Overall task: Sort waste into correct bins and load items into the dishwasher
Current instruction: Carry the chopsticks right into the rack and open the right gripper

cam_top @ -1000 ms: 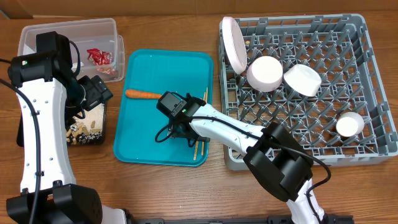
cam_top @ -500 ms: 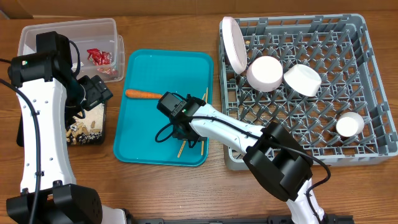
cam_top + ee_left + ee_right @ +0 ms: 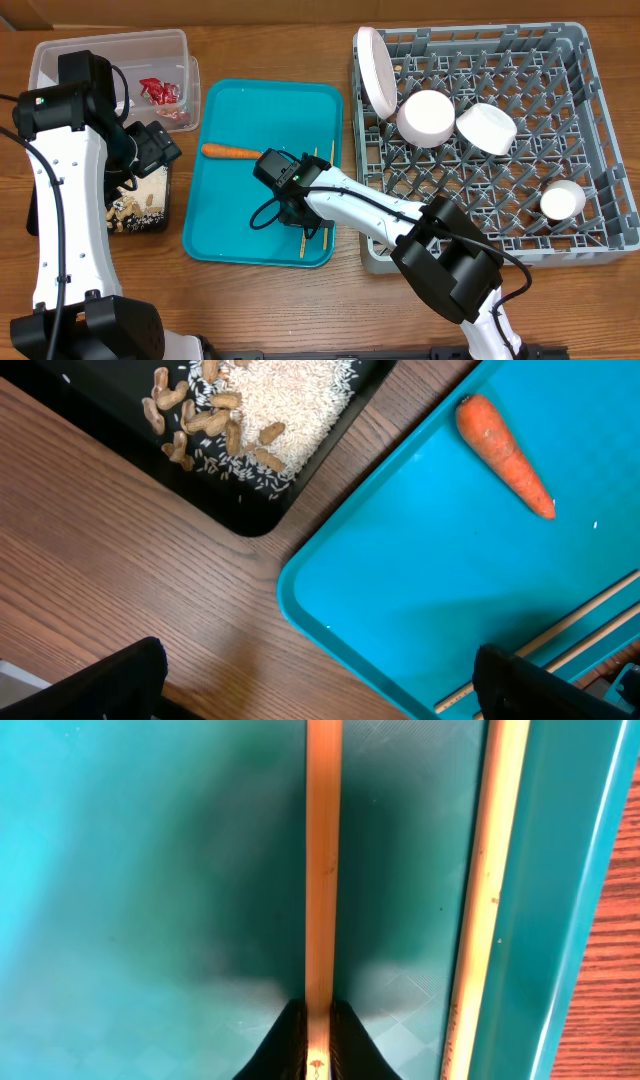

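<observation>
Right hand (image 3: 318, 1042) clenched on one thin wooden chopstick (image 3: 322, 870) lying on teal plastic tray (image 3: 150, 920) near counter's front edge; lift level, firm pinch, don't drag second chopstick (image 3: 488, 870) beside it.

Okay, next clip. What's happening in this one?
The right gripper is down on the teal tray, its fingers shut on one chopstick. The second chopstick lies beside it, near the tray's edge. The carrot is on that tray too. The left gripper hangs open by the black tray holding peanut scraps. The plate, two bowls and cup sit in the dish rack.
</observation>
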`<act>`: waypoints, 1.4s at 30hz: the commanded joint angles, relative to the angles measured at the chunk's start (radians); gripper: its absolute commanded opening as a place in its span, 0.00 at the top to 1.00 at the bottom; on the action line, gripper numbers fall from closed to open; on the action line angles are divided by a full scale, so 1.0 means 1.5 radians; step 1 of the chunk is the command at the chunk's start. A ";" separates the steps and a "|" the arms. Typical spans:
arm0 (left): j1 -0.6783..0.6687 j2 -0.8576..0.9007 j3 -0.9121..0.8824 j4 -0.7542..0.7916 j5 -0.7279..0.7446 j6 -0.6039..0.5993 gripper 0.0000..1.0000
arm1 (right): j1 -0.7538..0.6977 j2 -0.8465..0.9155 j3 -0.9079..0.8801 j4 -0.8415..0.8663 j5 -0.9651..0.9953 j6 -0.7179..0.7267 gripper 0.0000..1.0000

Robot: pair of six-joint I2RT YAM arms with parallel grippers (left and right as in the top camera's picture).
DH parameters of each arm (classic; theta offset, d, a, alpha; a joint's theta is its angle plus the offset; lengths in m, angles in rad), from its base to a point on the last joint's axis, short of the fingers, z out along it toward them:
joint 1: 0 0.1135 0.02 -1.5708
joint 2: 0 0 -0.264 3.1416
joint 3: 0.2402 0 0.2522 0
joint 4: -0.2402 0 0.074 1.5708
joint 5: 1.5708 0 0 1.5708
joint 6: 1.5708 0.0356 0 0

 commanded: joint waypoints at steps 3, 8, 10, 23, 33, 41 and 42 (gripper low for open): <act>-0.001 -0.012 -0.003 0.001 0.003 -0.004 0.00 | 0.002 0.012 -0.002 0.000 -0.007 -0.012 0.96; -0.001 -0.012 -0.003 0.001 0.003 -0.004 0.00 | -0.007 0.001 0.022 -0.026 -0.002 -0.062 0.96; -0.001 -0.012 -0.003 0.001 0.003 -0.004 0.00 | -0.013 -0.013 0.037 -0.047 0.011 -0.064 0.96; -0.001 -0.012 -0.003 0.004 0.003 -0.004 0.00 | -0.070 -0.242 0.073 -0.212 0.064 -0.185 0.96; -0.001 -0.012 -0.003 0.003 0.003 -0.004 0.00 | -0.142 -0.260 0.010 -0.262 0.109 -0.283 0.96; -0.001 -0.012 -0.003 0.003 0.003 -0.004 0.00 | -0.180 -0.259 -0.056 -0.192 0.091 -0.324 0.96; -0.001 -0.012 -0.003 0.003 0.003 -0.005 0.00 | -0.180 -0.258 -0.058 -0.188 0.091 -0.324 0.96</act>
